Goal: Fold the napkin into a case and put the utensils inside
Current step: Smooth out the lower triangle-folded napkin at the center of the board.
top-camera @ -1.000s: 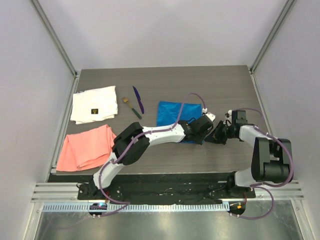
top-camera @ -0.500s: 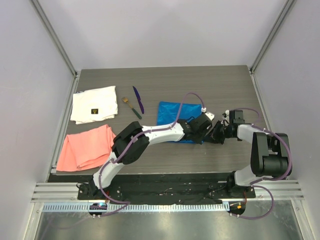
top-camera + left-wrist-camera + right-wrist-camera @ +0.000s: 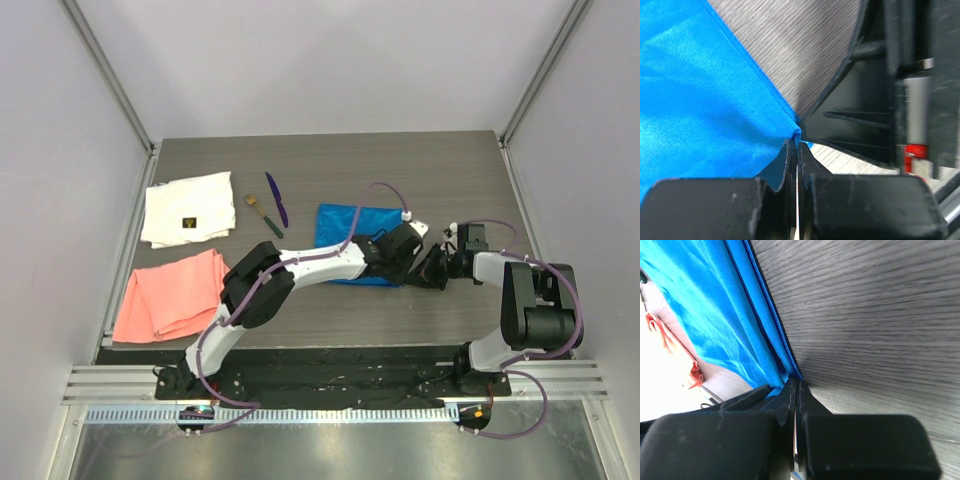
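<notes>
Right now my left claw (image 3: 797, 145) is clenched, its fingertips pressed together with a corner of the napkin (image 3: 700, 100) nipped between them. My right claw (image 3: 795, 385) is closed just as tight, and the napkin's layered edge runs straight into its tips, so it grips cloth too. From above, both claws meet at the napkin's near right corner, almost touching each other. The napkin lies flat on the table (image 3: 420, 160), right of centre. The purple utensil (image 3: 276, 199) and the green-handled utensil (image 3: 264, 215) lie side by side to its left, apart from it. Farther left sit a white cloth (image 3: 187, 208) and a pink cloth (image 3: 172, 292).
</notes>
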Controlling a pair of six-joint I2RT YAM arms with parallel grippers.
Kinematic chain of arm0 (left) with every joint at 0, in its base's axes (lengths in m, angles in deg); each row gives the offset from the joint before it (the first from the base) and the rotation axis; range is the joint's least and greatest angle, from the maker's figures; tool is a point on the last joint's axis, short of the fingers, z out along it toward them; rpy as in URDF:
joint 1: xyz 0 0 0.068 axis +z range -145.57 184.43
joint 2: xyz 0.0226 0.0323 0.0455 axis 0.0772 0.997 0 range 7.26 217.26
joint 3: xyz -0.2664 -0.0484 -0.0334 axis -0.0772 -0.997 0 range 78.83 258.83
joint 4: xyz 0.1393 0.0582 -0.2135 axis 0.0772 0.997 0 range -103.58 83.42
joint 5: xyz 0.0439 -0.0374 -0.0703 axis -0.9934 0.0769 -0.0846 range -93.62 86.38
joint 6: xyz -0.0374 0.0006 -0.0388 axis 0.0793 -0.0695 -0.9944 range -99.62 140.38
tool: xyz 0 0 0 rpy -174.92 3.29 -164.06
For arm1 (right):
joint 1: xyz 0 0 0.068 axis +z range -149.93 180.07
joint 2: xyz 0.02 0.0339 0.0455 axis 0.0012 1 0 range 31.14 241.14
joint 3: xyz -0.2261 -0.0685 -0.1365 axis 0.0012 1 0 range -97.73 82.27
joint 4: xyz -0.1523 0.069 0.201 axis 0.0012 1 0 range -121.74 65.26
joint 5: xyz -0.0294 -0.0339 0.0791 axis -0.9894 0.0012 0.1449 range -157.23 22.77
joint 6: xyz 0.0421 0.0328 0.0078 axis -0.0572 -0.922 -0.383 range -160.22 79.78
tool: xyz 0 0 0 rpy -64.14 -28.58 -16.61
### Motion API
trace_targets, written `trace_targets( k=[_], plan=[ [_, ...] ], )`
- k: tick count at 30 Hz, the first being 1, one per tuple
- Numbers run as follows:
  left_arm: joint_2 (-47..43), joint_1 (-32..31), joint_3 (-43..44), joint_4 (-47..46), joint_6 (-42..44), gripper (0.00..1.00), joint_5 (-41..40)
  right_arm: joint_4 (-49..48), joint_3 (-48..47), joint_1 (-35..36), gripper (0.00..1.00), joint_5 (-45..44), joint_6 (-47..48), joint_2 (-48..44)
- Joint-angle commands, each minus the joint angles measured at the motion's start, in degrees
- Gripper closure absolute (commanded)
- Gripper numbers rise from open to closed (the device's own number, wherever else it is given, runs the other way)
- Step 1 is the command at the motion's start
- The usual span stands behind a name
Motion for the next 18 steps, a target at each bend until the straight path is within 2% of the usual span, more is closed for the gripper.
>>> trace_targets(
  k=[1,11,18],
  plan=[
    [-3.7,0.1,3.1,-0.3,-1.0,1.00,1.4,0.0,1.7,0.3,0.99,-3.0,0.2,-0.3],
    [0.6,0.3,4.3,-0.1,-0.9,1.00,1.9,2.2,2.5,0.3,0.99,-4.2,-1.4,-5.4],
    [0.8,0.8,2.6,-2.2,-1.8,1.00,3.4,6.4,2.5,0.3,0.98,-9.9,-3.0,-11.2]
  ],
)
